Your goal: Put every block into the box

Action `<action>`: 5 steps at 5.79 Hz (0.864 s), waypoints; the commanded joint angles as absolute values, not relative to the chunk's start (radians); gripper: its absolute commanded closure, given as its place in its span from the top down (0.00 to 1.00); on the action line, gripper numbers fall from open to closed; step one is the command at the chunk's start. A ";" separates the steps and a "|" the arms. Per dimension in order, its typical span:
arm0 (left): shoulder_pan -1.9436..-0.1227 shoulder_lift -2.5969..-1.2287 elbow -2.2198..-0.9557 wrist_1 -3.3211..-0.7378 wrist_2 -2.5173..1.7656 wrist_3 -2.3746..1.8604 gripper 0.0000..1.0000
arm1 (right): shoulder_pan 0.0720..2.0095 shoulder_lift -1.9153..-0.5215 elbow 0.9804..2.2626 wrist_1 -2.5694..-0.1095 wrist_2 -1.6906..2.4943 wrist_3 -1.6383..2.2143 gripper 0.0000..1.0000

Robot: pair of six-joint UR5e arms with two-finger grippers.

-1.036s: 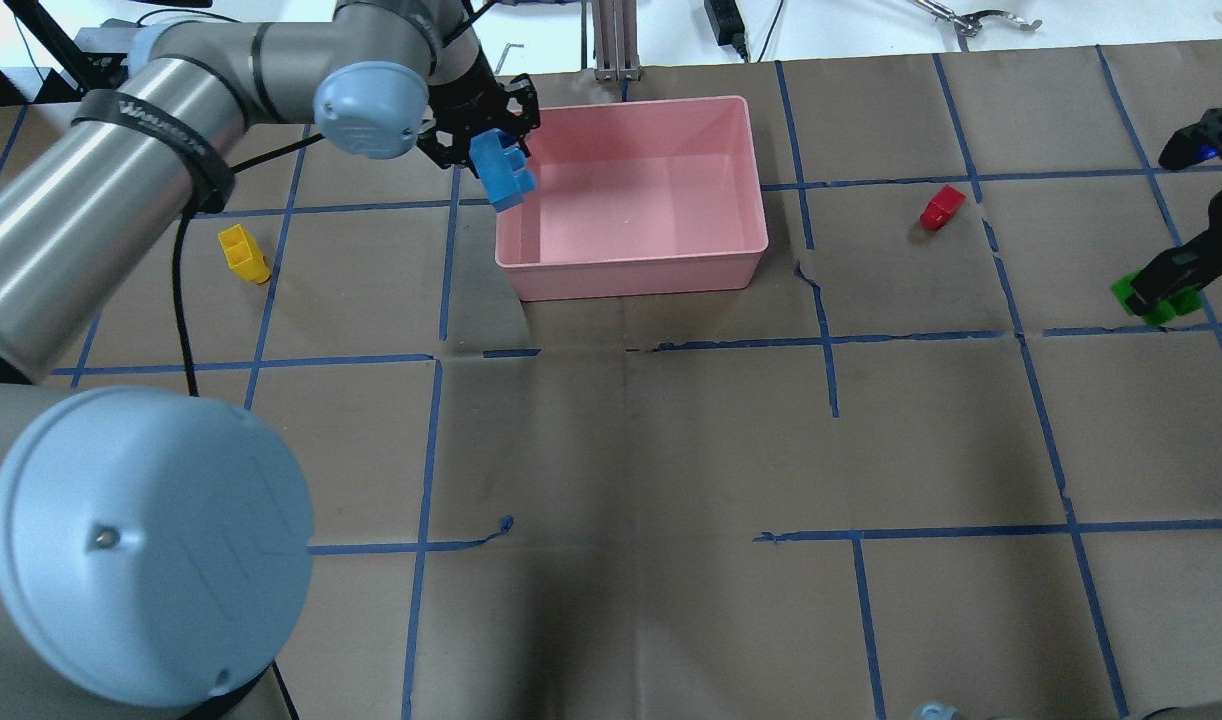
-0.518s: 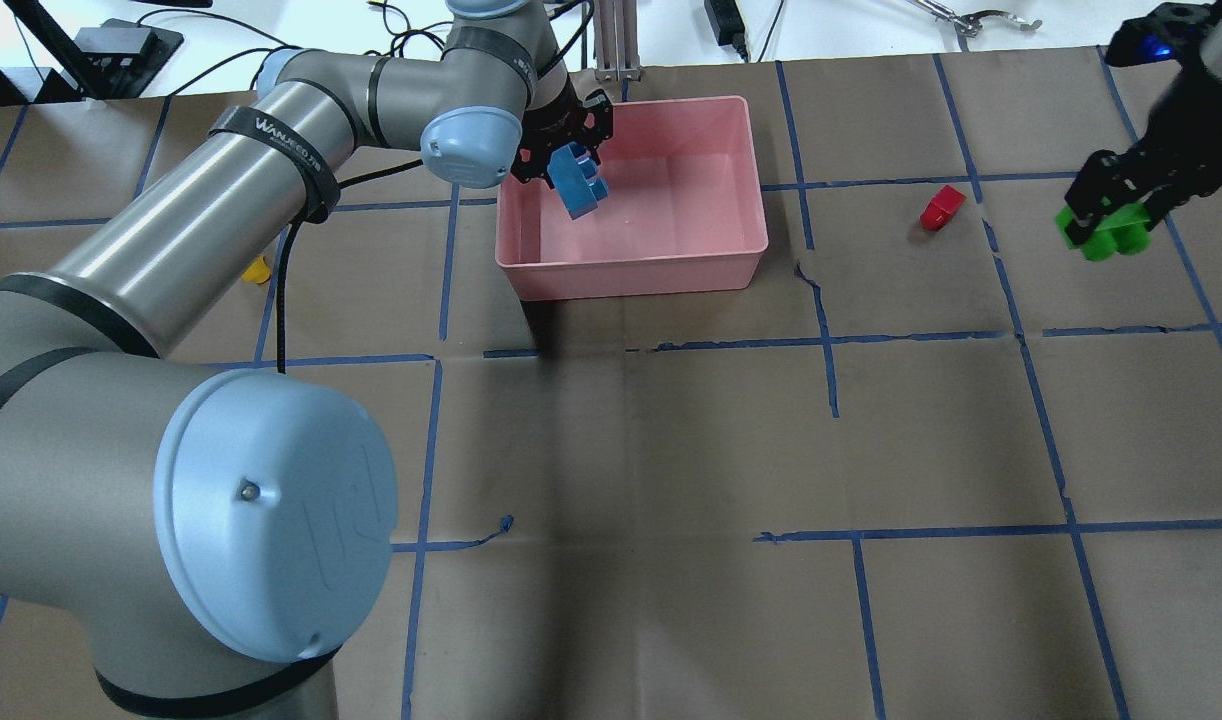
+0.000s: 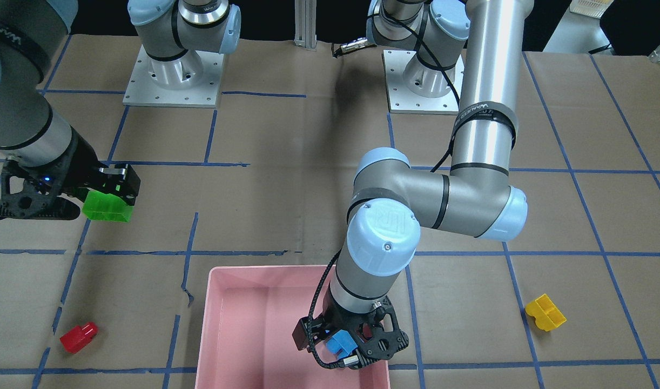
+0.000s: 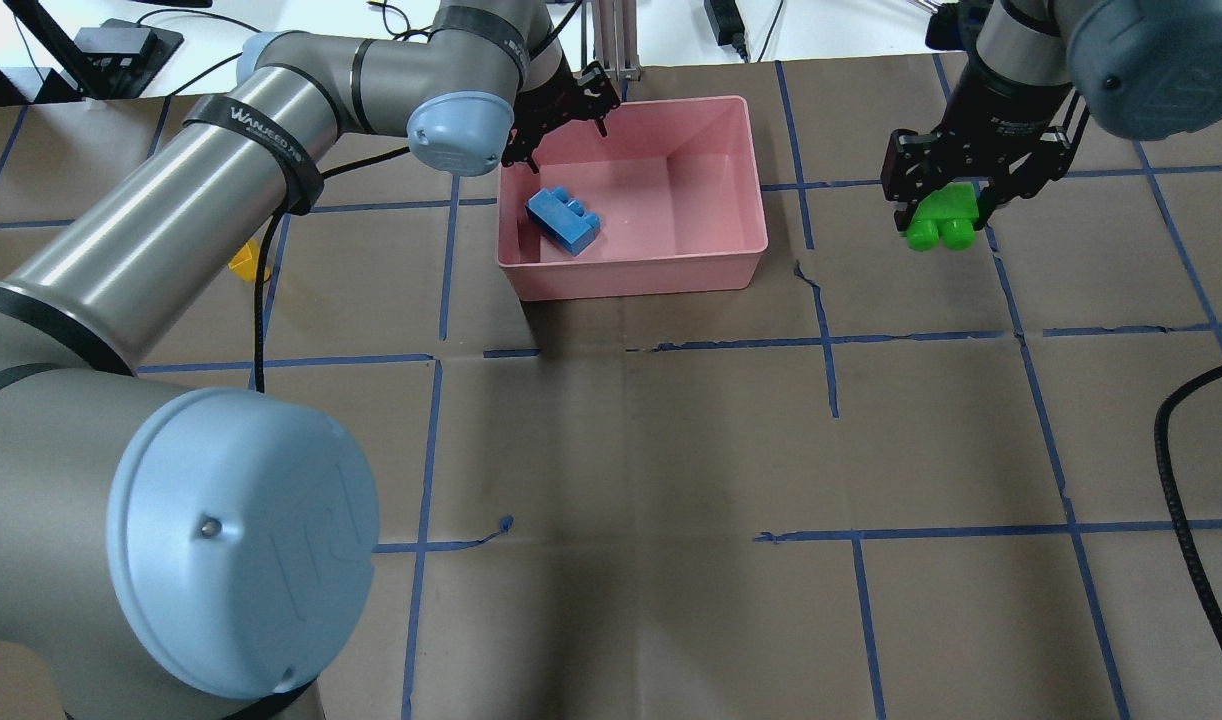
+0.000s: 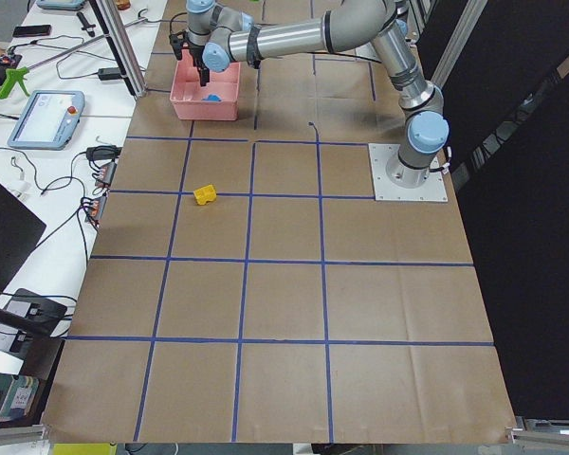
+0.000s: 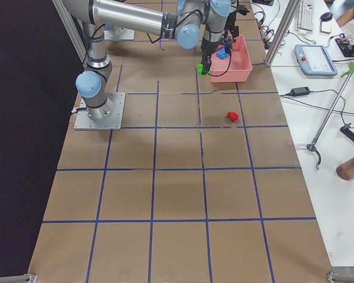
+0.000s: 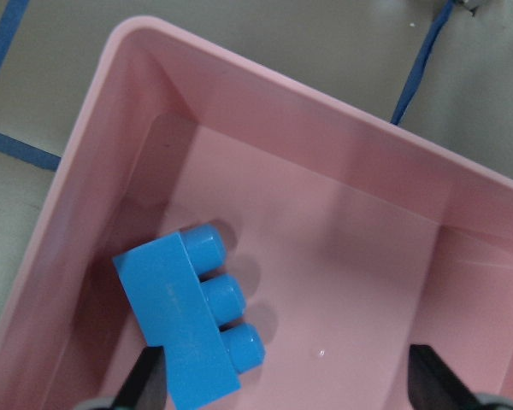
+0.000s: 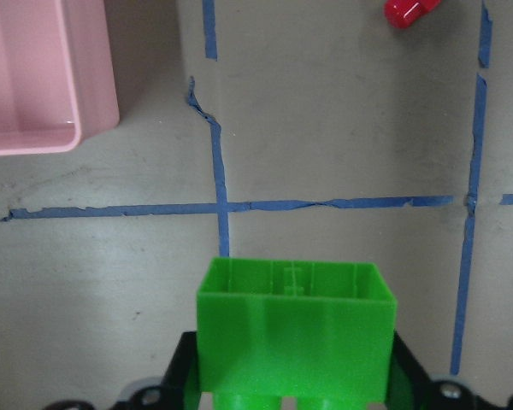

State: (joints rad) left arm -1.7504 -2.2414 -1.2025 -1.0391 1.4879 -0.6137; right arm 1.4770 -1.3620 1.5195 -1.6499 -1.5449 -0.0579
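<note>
The light-blue brick [image 4: 563, 222] lies in the left end of the pink box [image 4: 631, 272], also in the left wrist view [image 7: 192, 320]. My left gripper [image 4: 561, 125] hangs open and empty above it. My right gripper [image 4: 941, 200] is shut on the green brick [image 4: 939, 230] and holds it above the table, right of the box. The red brick [image 3: 79, 337] lies on the table below and beyond that gripper; it is hidden in the overhead view. The yellow brick [image 3: 546, 312] lies on the table left of the box, partly behind my left arm [image 4: 243, 262].
The table is brown paper with a blue tape grid [image 4: 831, 370]. A metal post [image 4: 616, 40] stands just behind the box. Cables and tools lie beyond the table's far edge. My left arm [image 4: 171, 200] spans the table's left half.
My left gripper moved over the box and opened; the light-blue brick dropped onto the box floor. My right gripper lifted the green brick and carried it left toward the box.
</note>
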 commanded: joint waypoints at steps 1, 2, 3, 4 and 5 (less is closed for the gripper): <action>-1.634 -2.162 -1.256 -1.115 1.488 -0.475 0.99 | 1.531 -1.262 1.394 -1.657 -1.516 -0.018 0.50; -1.535 -2.098 -1.316 -1.182 1.483 -0.346 0.99 | 1.566 -1.171 1.290 -1.643 -1.514 0.042 0.50; -1.452 -2.056 -1.360 -1.268 1.486 -0.227 0.99 | 1.615 -1.098 1.187 -1.643 -1.516 0.072 0.50; -1.351 -2.048 -1.415 -1.278 1.493 -0.124 0.99 | 1.681 -1.024 1.096 -1.644 -1.519 0.109 0.50; -1.279 -2.048 -1.434 -1.282 1.496 -0.086 0.99 | 1.728 -0.934 1.003 -1.652 -1.511 0.142 0.50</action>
State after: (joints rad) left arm -1.3558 -2.0530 -1.4062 -1.2713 1.4922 -0.1425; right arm 1.6780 -1.0183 1.0945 -1.6466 -1.5156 0.1084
